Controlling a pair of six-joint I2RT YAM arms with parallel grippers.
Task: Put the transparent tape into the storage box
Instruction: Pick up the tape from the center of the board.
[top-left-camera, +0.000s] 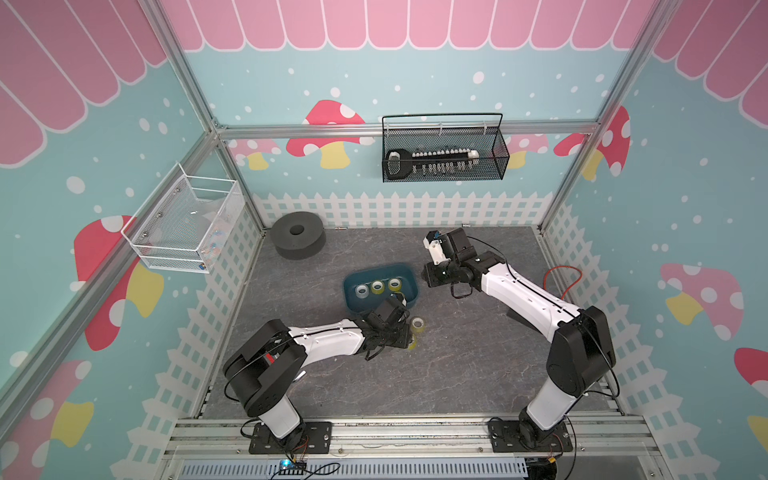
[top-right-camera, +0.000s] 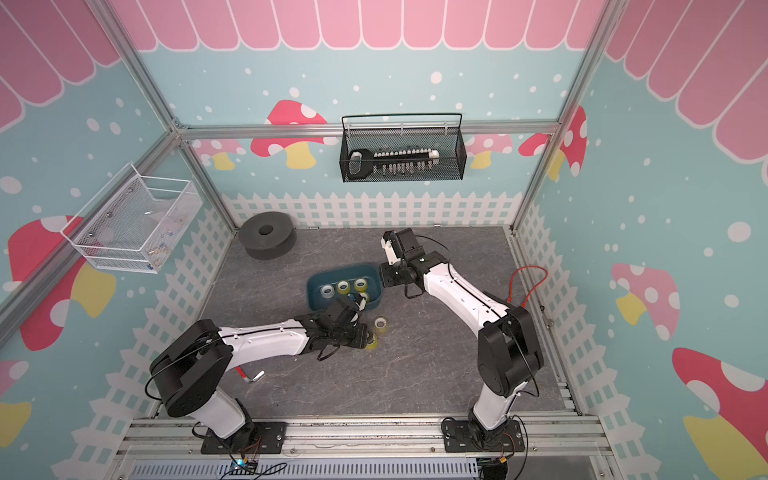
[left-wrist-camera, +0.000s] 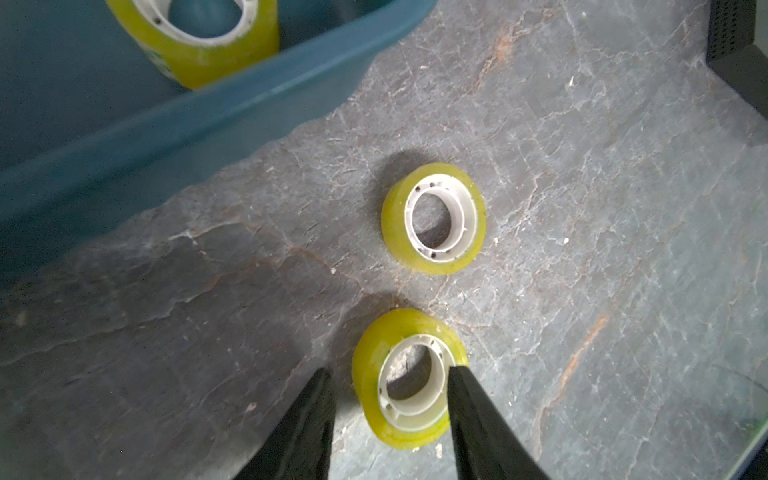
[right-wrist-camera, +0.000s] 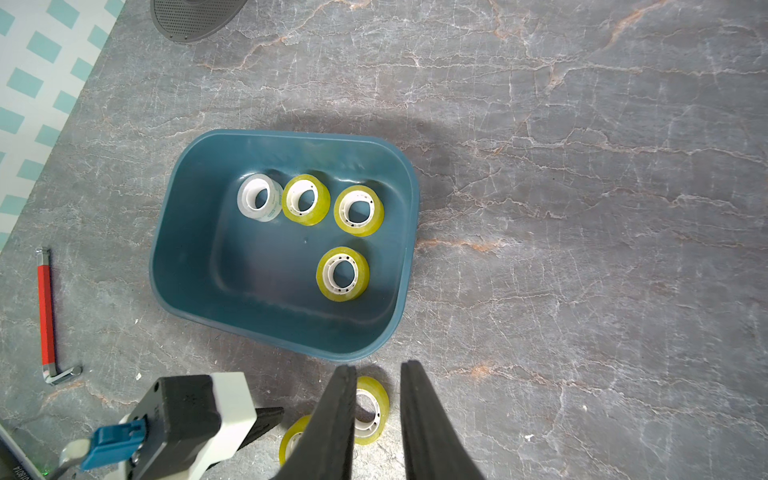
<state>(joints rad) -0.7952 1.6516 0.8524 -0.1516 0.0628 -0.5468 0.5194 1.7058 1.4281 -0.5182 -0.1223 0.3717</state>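
- Four transparent tape rolls already sit in the storage box (right-wrist-camera: 286, 137): three yellowish rolls (right-wrist-camera: 309, 217) and one clear roll (right-wrist-camera: 268, 214).
- Two more lie flat on the table beside it: the loose roll (left-wrist-camera: 376, 353) and the spare roll (left-wrist-camera: 392, 224).
- Left gripper (left-wrist-camera: 388, 370): fingers part-spread astride the loose roll, not yet clamped.
- We judge the pick-up is in hand.
- Next move calls for pinching, lifting over the rim and releasing.
- Right gripper (right-wrist-camera: 378, 365): narrowly parted, empty.
- Writing: faint print on the clear roll, unreadable.
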